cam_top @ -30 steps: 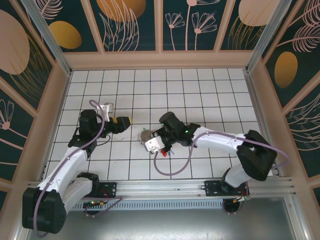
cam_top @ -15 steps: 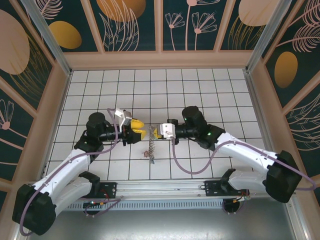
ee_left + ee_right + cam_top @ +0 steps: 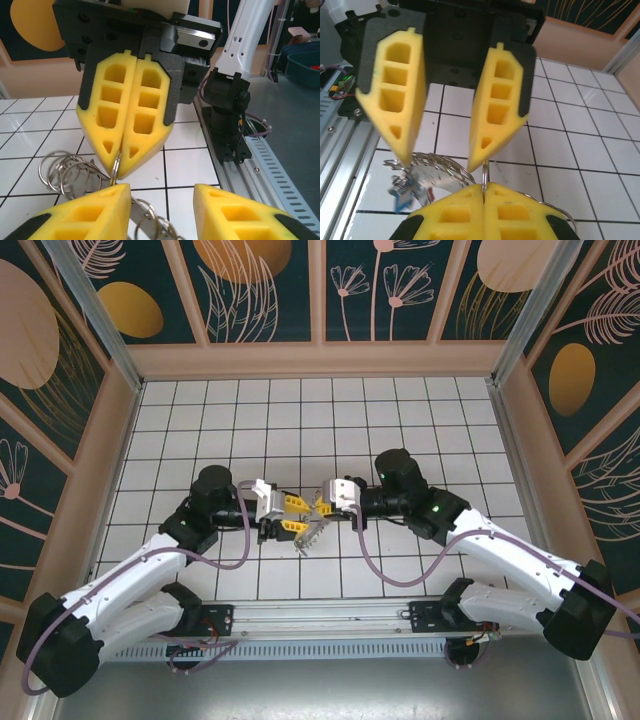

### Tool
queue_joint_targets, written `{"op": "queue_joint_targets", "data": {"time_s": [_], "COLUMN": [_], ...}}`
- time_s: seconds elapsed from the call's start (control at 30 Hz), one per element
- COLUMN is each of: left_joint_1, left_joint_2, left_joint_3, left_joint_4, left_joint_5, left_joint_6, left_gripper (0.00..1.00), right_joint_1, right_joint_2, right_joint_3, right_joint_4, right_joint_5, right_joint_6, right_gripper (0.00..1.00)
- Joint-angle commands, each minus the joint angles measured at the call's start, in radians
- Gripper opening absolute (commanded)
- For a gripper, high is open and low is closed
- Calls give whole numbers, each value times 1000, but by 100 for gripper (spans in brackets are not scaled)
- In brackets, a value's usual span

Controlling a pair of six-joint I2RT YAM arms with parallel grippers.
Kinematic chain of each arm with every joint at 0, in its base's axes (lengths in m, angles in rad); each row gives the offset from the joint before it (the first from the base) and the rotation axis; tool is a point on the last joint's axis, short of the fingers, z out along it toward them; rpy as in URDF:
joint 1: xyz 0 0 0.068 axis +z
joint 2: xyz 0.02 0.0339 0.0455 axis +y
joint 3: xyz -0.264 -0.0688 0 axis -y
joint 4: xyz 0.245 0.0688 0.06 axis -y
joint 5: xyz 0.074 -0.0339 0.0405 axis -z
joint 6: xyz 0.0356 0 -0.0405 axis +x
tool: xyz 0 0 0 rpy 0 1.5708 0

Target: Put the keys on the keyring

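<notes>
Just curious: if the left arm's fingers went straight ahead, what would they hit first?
Likely the keyring dangling between the left fingers, then the right gripper, shut, close behind; depth unclear.

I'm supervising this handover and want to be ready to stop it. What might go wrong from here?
1. The right gripper pinches just one thin loop of the keyring at its very fingertips; a tug may pull it free.
2. The left gripper stands open at a bunch of overlapping loops, so closing may catch several loops, or none.
3. The keyring seems held clear of the table; if it slips, it drops.
</notes>
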Motion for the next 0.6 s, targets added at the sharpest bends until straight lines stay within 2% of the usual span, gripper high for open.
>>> {"op": "queue_joint_targets", "data": {"time_s": [0.0,0.2,0.4,0.57], "left_joint_1": [-5,-6,-5,-8], "left_joint_2": [13,-16,-73,37], "left_joint_3": [48,84,75,123], "left_joint_4": [-7,-125,-146,-170], "left_joint_5": [-19,-79,-170,-120], "left_joint_6": [46,106,82,50], "left_gripper": [38,41,46,35], "right_joint_1": [13,15,17,24], "right_joint_2": [-16,-23,-23,-14], "right_joint_3": [49,67,77,78], "right_joint_4": [-32,-78,-131,-110], "right_joint_5": [-27,-10,0,9], "right_joint_6": [18,13,22,63], "right_gripper": [0,0,0,0]}}
